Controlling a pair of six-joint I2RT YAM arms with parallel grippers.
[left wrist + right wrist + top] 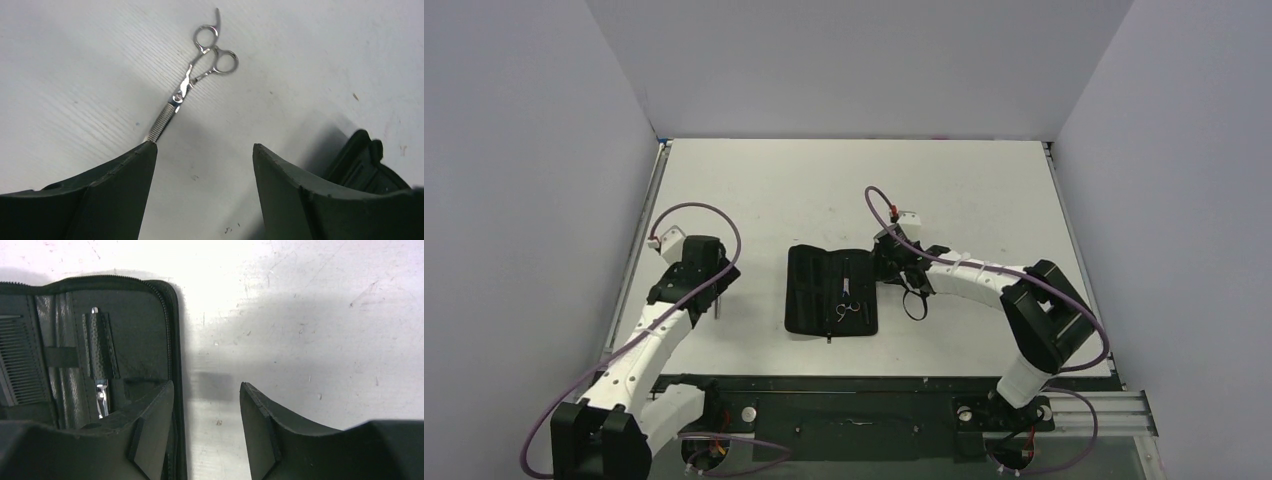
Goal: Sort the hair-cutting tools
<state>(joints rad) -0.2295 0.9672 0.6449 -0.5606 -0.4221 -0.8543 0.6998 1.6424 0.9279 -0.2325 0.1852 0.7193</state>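
A thin silver pair of scissors (pixel 200 75) with two finger rings lies flat on the white table, its toothed blade tip just beyond my left finger. My left gripper (pixel 204 146) is open above bare table, with nothing between its fingers; in the top view the left gripper (pixel 712 298) hangs left of the open black case (pixel 819 322). In that case sit a black comb (pixel 20 365) and a second silver pair of scissors (pixel 101 395) tucked in a sleeve. My right gripper (pixel 206 384) is open over the case's right zip edge and holds nothing.
A black looped strap-like thing (pixel 914 303) hangs from the right arm's wrist. Grey walls close in the table on the left, back and right. A dark object (pixel 360 157) shows at the right of the left wrist view.
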